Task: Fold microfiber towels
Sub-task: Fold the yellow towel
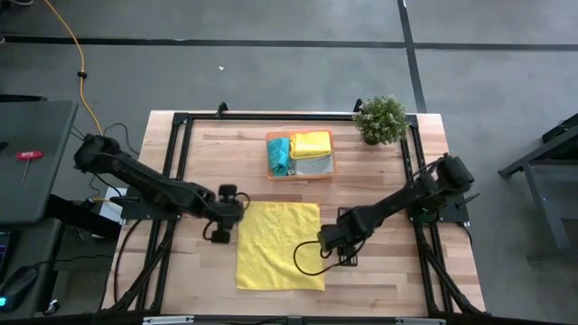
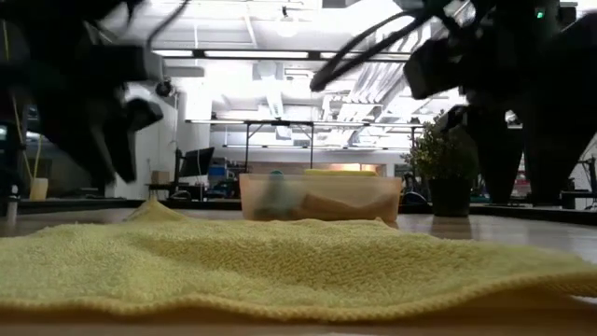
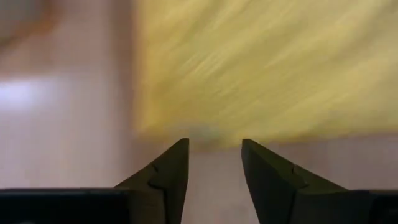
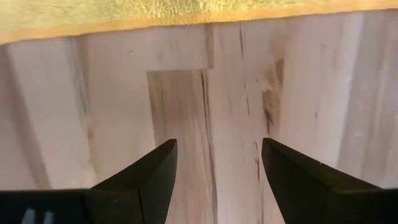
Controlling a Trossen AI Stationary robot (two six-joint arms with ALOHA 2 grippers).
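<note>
One nubby square yellow towel lies flat.

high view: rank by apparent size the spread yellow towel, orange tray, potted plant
Largest to smallest, seen from above:
1. Spread yellow towel, by far the widest patch.
2. Orange tray, holding folded towels.
3. Potted plant, a little smaller than the tray; it stands taller, so nearer the camera, and that gap is less sure.
</note>
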